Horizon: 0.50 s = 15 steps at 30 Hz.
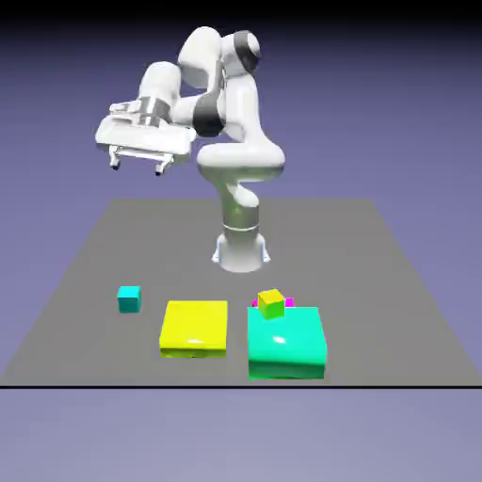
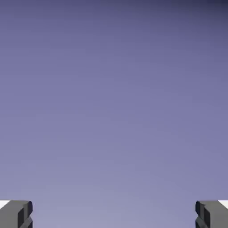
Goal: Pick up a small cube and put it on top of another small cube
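Grey tabletop point(image 1: 395, 282) spreads under a plain blue-violet backdrop, and the small teal cube point(image 1: 129, 298) sits on it alone toward the exterior view's left, touching nothing. Just beside it, to the exterior view's right, lies a flat yellow block point(image 1: 195, 328), and next to that a flat teal block point(image 1: 287, 344). A small yellow cube point(image 1: 271, 303) rests tilted at the teal block's far edge, with a bit of magenta point(image 1: 289, 302) showing behind it. High above the cubes, the claw point(image 1: 137, 166) hangs empty with its fingers point(image 2: 18, 214) spread wide; the hand view shows only backdrop between them.
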### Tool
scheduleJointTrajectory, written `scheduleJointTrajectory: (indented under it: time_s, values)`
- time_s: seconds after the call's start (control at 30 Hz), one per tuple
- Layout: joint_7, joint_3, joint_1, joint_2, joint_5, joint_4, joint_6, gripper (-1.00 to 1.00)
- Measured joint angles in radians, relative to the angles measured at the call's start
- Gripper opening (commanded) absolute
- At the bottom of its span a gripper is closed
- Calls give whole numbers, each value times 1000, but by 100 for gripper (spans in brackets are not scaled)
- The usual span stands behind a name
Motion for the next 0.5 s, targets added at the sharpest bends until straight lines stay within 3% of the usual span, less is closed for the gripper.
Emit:
scheduleJointTrajectory:
  time_s: [0.5]
  values:
    - [-312,-544,-3,-230,-235,16,-50,0]
